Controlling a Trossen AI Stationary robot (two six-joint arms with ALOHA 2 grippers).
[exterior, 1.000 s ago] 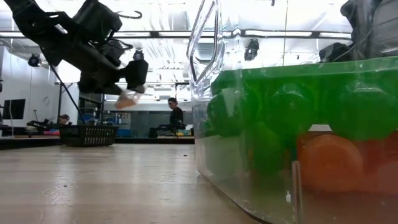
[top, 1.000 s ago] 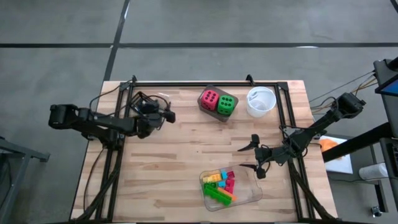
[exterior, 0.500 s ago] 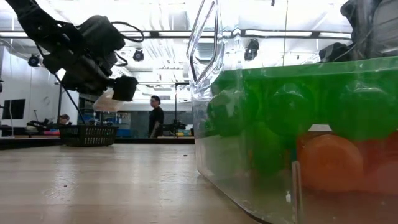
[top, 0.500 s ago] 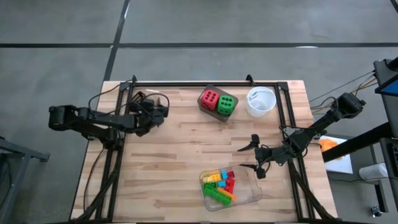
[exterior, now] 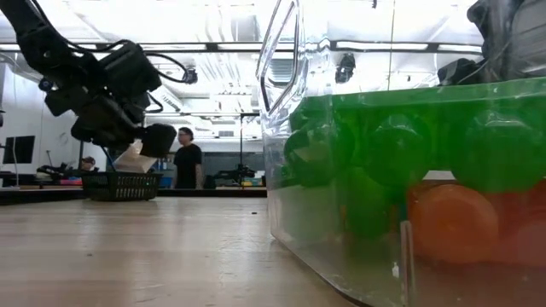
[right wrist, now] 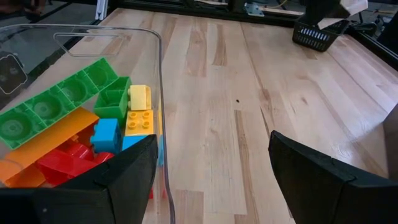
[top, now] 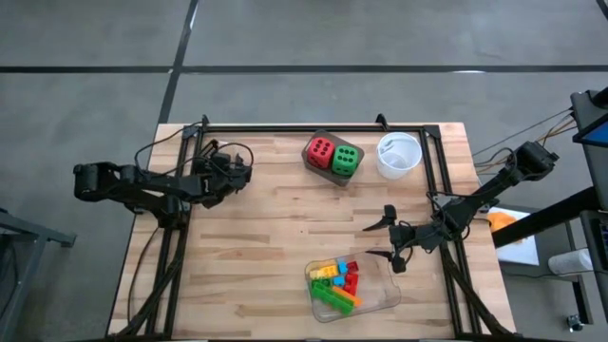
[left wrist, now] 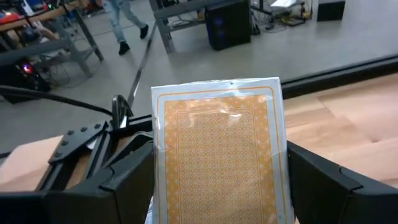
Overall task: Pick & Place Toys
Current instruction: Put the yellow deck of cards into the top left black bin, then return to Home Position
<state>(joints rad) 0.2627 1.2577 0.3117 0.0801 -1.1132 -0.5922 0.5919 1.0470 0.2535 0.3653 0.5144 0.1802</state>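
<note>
My left gripper (top: pixel 239 171) is at the table's left side, above the wood, shut on a small card pack (left wrist: pixel 217 155) with an orange patterned face and white border; the pack also shows in the low view (exterior: pixel 132 159). My right gripper (top: pixel 382 239) is open and empty, just beyond the clear tray's (top: pixel 385 296) far right corner. The tray holds several bright bricks (top: pixel 334 283), which also show in the right wrist view (right wrist: pixel 93 118). The pink-red die (top: pixel 321 150) and the green die (top: pixel 346 159) sit side by side at the far middle. My left gripper pinches the card pack between its two fingers (left wrist: pixel 124 180), one on each long side edge (left wrist: pixel 157 186) of the pack's near part. The fingers come from the table's left. The pack sticks out past the fingertips, its patterned face to the camera, lifted clear of the table.
A white round bowl (top: pixel 399 154) stands right of the dice. A small black basket (exterior: pixel 119 185) shows under my left gripper in the low view. A dark frame (top: pixel 313 127) runs along the table's far and side edges. A person (exterior: pixel 185 162) stands in the room behind. Bare wood lies mid-table (top: pixel 285 228).
My left gripper has gone toward the table's left edge and down a little, still shut on the card pack, which stays clear of the table. A person in the room behind has walked across the low view.
</note>
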